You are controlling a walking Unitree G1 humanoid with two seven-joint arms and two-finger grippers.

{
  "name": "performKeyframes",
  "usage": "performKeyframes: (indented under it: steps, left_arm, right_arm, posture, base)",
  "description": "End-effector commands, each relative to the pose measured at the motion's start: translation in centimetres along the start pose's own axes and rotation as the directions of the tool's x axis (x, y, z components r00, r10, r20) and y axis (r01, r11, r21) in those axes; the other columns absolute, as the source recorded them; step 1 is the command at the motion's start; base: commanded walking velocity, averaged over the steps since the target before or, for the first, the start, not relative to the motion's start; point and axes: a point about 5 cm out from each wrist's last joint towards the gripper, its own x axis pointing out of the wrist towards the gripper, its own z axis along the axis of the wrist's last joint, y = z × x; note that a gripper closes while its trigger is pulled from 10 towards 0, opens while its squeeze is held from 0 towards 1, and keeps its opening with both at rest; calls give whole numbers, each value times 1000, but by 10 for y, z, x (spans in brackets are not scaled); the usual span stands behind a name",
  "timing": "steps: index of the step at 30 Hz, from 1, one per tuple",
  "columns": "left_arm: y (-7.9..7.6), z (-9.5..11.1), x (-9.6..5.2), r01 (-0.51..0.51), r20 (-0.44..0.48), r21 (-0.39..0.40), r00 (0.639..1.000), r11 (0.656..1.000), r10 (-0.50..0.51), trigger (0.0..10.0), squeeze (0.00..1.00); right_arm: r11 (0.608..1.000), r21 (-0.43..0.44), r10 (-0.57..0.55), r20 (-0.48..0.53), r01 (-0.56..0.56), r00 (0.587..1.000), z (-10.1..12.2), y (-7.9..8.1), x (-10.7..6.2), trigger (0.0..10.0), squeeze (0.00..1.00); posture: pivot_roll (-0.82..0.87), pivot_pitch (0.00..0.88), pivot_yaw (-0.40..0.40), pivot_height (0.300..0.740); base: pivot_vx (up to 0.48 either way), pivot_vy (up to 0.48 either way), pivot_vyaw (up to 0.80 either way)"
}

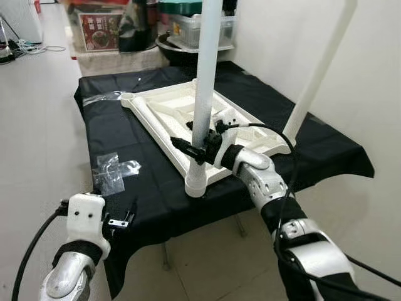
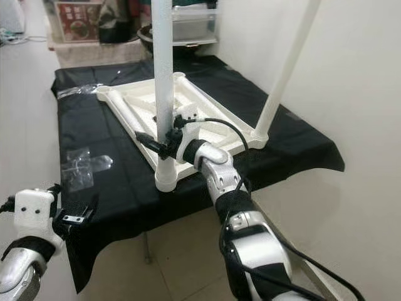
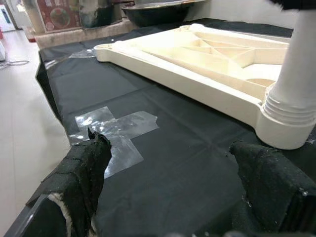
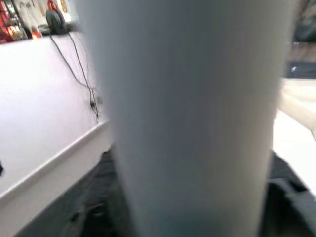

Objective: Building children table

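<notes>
Jaws of the left gripper (image 3: 168,197) stand open, hovering low over the near left edge of the black-covered tabletop (image 1: 156,194). Just ahead of them lies a cross of clear tape. Further right, the white children's table top (image 1: 188,116) lies upside down on the cloth. At its near corner a white leg (image 1: 203,94) stands upright in its socket, and the right gripper (image 1: 202,148) has its jaws clamped around it. Another leg (image 1: 316,78) rises at the far right corner.
</notes>
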Motion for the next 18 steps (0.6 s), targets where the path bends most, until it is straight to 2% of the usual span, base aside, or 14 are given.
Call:
performKeyframes:
  steps: [1, 2, 4, 5, 6, 7, 9, 10, 11, 12, 14, 15, 16, 18]
  left_arm:
    - [-2, 3, -2, 16, 16, 28, 1000, 999, -16, 10000, 0]
    - [-5, 3, -2, 29, 23, 53, 999, 998, -31, 10000, 0]
    - [-5, 3, -2, 29, 23, 53, 999, 998, -31, 10000, 0]
    - [-8, 4, -3, 36, 30, 55, 999, 998, -37, 10000, 0]
    - [-8, 4, -3, 36, 30, 55, 999, 998, -37, 10000, 0]
    - [-11, 4, -2, 41, 36, 54, 998, 998, -43, 10000, 0]
    - [-11, 4, -2, 41, 36, 54, 998, 998, -43, 10000, 0]
    - [-14, 5, -1, 42, 44, 55, 998, 998, -45, 10000, 0]
    - [-14, 5, -1, 42, 44, 55, 998, 998, -45, 10000, 0]
    - [-15, 8, 0, 46, 59, 52, 997, 998, -49, 10000, 0]
    - [-15, 8, 0, 46, 59, 52, 997, 998, -49, 10000, 0]
    - [-14, 11, 2, 58, 72, 64, 995, 996, -63, 10000, 0]
    - [-14, 11, 2, 58, 72, 64, 995, 996, -63, 10000, 0]
    - [-16, 13, 6, 69, 81, 60, 994, 996, -74, 10000, 0]
  right_arm:
    - [1000, -18, -26, -52, 25, 998, -8, 4, 4, 0, 0]
    - [954, 1, -297, -120, 299, 947, -15, -11, 4, 0, 0]
    - [954, 1, -297, -120, 299, 947, -15, -11, 4, 0, 0]
    - [767, 36, -626, -183, 641, 759, -23, -31, -10, 0, 0]
    - [767, 36, -626, -183, 641, 759, -23, -31, -10, 0, 0]
    - [567, 63, -795, -221, 821, 565, -35, -34, -23, 0, 0]
    - [567, 63, -795, -221, 821, 565, -35, -34, -23, 0, 0]
    - [435, 89, -860, -254, 896, 443, -46, -28, -31, 0, 0]
    - [435, 89, -860, -254, 896, 443, -46, -28, -31, 0, 0]
    - [443, 151, -832, -297, 884, 468, -55, -10, -25, 0, 0]
    - [443, 151, -832, -297, 884, 468, -55, -10, -25, 0, 0]
    - [664, 276, -676, -174, 695, 716, -34, 15, 0, 10000, 0]
    - [664, 276, -676, -174, 695, 716, -34, 15, 0, 10000, 0]
    - [843, 299, -476, 28, 447, 879, -4, 20, 11, 10000, 0]
  posture:
    - [143, 0, -97, 740]
    - [134, 0, -96, 740]
    - [134, 0, -96, 740]
    - [131, 0, -100, 740]
    - [131, 0, -100, 740]
    - [141, 0, -100, 740]
    - [141, 0, -100, 740]
    - [151, 0, -100, 740]
    - [151, 0, -100, 740]
    - [148, 0, -88, 740]
    - [148, 0, -88, 740]
    - [126, 0, -74, 740]
    - [126, 0, -74, 740]
    - [118, 0, -75, 740]
  base:
    - [0, 0, 0]
    - [0, 0, 0]
    - [0, 0, 0]
    - [0, 0, 0]
    - [0, 0, 0]
    - [0, 0, 0]
    - [0, 0, 0]
    - [0, 0, 0]
    - [0, 0, 0]
    - [0, 0, 0]
    - [0, 0, 0]
    - [0, 0, 0]
    - [0, 0, 0]
    - [0, 0, 0]
